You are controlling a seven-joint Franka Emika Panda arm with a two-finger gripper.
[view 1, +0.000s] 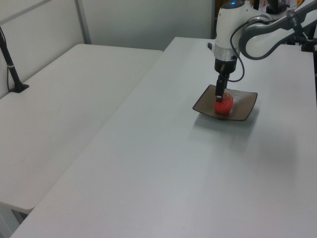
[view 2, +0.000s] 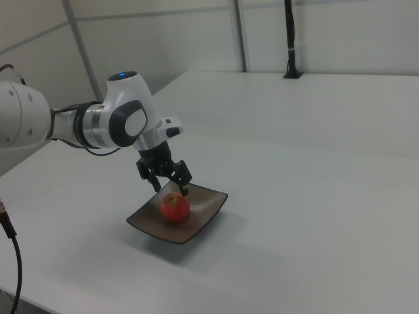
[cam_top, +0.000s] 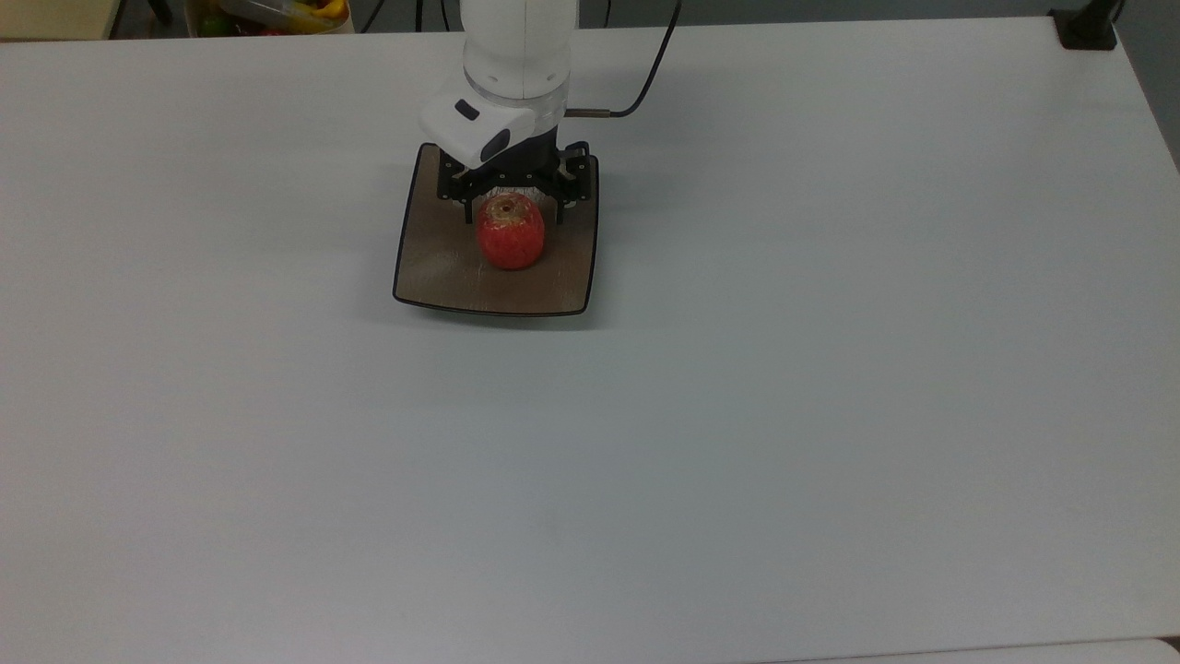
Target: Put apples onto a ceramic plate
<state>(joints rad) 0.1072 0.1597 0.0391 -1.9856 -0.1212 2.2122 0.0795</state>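
Note:
The small red apple (cam_top: 510, 240) sits on the square brown ceramic plate (cam_top: 433, 267), near the plate's middle, with its tan stem dimple facing up. My gripper (cam_top: 512, 214) hovers right over the apple's top, open, its black fingers standing a little off either side of the fruit. In the left view the apple (view 1: 224, 105) rests on the plate (view 1: 245, 106) under the gripper (view 1: 219, 96). From the right view, the gripper (view 2: 171, 188) straddles the top of the apple (view 2: 175, 207) on the plate (view 2: 208, 204).
The plate lies on a wide white table (cam_top: 737, 415). A black post base (cam_top: 1088, 28) stands at the far right corner and a bin of fruit (cam_top: 277, 14) sits beyond the far edge. A second table (view 1: 59, 114) adjoins in the left view's left.

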